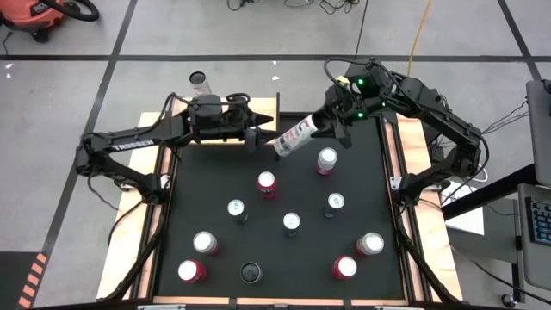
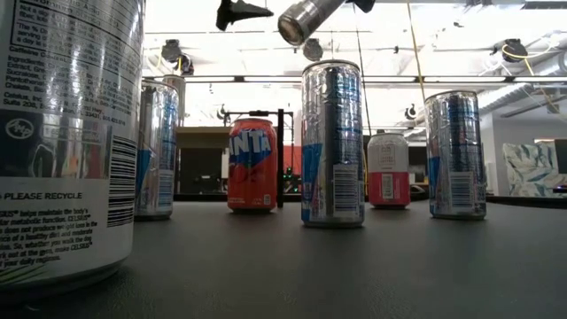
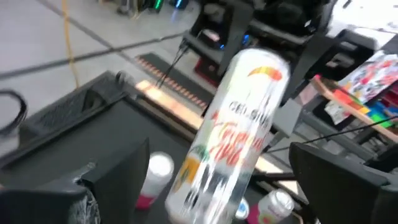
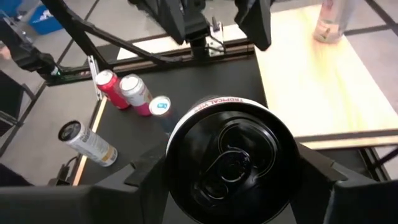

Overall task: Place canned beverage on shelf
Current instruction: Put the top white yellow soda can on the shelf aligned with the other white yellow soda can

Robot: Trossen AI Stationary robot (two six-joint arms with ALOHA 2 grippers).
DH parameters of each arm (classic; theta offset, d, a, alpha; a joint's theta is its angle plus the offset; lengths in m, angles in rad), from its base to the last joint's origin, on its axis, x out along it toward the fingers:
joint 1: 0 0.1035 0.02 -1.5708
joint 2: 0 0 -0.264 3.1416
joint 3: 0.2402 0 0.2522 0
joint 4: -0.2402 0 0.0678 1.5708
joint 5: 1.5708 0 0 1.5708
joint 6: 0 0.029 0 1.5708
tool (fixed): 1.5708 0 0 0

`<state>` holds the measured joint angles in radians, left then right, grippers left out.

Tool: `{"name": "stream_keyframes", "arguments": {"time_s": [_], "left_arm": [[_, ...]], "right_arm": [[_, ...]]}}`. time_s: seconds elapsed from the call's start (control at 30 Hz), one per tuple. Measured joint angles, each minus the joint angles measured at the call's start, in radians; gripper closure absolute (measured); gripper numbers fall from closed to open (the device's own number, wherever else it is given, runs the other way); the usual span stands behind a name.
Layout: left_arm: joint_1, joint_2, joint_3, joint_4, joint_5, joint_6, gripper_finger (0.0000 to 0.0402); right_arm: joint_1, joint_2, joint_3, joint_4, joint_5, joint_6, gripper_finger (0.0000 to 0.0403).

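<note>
High view: right hand (image 1: 320, 126) grips tilted can (image 1: 294, 136); cans (image 1: 291, 223) below.

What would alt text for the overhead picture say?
The right gripper holds a white can tilted in the air, while the left gripper stands open beside it. Ten cans stand on the black mat.

The held can (image 4: 231, 163) has a glossy black metal lid with a pull tab. Its side (image 3: 236, 137) is smooth white, printed. The shelf (image 4: 311, 74), at the upper right of the frame, is pale matt wood with grain. The table mat (image 1: 284, 258) looks matt black. The standing cans (image 2: 332, 142) are shiny metal.
</note>
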<state>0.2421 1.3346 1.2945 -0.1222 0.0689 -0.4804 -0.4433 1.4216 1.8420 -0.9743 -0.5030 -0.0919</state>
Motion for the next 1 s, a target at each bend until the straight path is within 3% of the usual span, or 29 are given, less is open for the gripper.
{"name": "stream_keyframes", "arguments": {"time_s": [0.1,0.37,0.7,1.0], "left_arm": [[-0.017,0.012,0.000,0.005,-0.044,0.066,0.0017],[-0.045,0.026,0.000,0.011,-0.047,0.194,0.0003],[-0.049,0.075,0.000,0.009,-0.022,0.200,0.0004],[-0.079,0.077,0.000,0.009,-0.127,0.209,0.0018]], "right_arm": [[0.007,0.000,0.000,0.018,0.000,0.009,0.0175],[0.008,0.000,0.000,0.024,0.000,0.028,0.0175],[0.008,0.000,0.000,0.113,0.000,0.071,0.0175],[0.008,0.000,0.000,0.147,0.002,0.088,0.0175]]}}
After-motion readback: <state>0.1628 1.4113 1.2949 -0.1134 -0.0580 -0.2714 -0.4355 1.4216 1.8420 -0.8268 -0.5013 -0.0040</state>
